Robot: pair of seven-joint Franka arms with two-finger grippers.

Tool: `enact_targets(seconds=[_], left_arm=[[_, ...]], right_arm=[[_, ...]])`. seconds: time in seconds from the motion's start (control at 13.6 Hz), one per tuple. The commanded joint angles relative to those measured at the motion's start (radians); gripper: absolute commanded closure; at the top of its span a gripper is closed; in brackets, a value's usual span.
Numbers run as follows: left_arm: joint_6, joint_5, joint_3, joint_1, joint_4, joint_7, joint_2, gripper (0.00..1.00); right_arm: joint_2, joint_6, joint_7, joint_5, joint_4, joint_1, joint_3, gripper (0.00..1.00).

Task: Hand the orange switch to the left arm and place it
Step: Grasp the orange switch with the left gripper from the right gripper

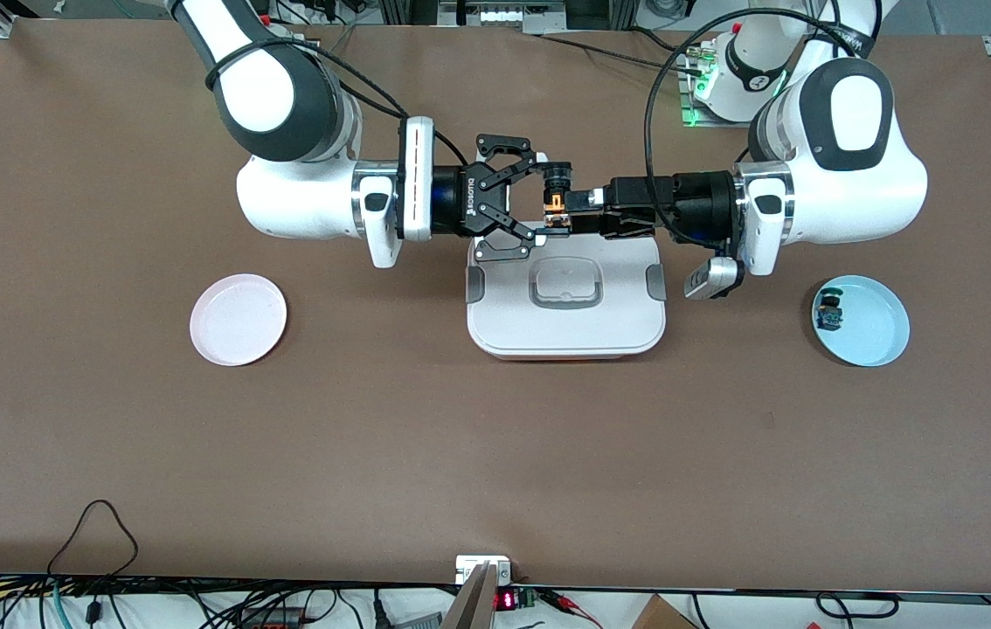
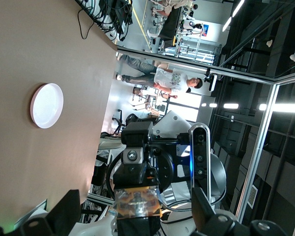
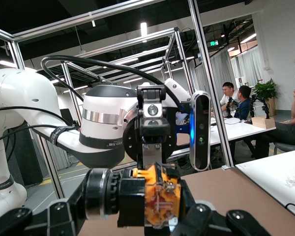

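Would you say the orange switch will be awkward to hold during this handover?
Probably light and stiff: the orange switch sits unbent in the right gripper. Its round cap could let it twist or slip, falling onto the box below.

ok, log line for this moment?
phase: handover above box | right tool: shut on orange switch | left tool: open, flanking switch
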Motion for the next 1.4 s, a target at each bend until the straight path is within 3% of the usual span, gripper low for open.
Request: enact_targets(seconds=[0.0, 0.37, 0.44, 0.59, 0.66, 0.73, 0.81, 1.32], left_arm=[[-0.006, -0.017, -0.013, 0.005, -0.016, 0.029, -0.015, 0.20], [-0.024, -0.017, -0.015, 0.007, -0.013, 0.017, -0.018, 0.72], [-0.026, -0.017, -0.015, 0.007, -0.013, 0.017, -0.018, 0.77], [-0.032, -0.017, -0.015, 0.012, -0.011, 0.017, -0.019, 0.78], [-0.039, -0.017, -0.015, 0.013, -0.010, 0.017, -0.018, 0.78], [-0.046, -0.017, -0.015, 0.018, -0.010, 0.017, -0.018, 0.78], [-0.047, -0.017, -0.015, 0.018, -0.010, 0.017, -0.019, 0.78], [-0.070, -0.001, -0.004, 0.022, -0.005, 0.017, -0.018, 0.78]], right_arm=[[0.006, -0.003, -0.020, 0.025, 0.021, 0.009, -0.004, 1.00], [0.006, 0.001, -0.020, 0.025, 0.021, 0.010, -0.004, 1.00], [0.006, 0.001, -0.020, 0.025, 0.021, 0.010, -0.004, 1.00], [0.005, -0.002, -0.017, 0.027, 0.021, 0.009, -0.004, 1.00], [0.003, -0.006, -0.008, 0.033, 0.021, 0.009, -0.004, 0.94], [0.000, -0.006, 0.003, 0.034, 0.020, 0.007, -0.004, 0.42], [0.000, -0.008, 0.009, 0.037, 0.018, 0.006, -0.004, 0.00], [-0.032, -0.009, 0.046, 0.031, -0.009, -0.025, -0.008, 0.00]])
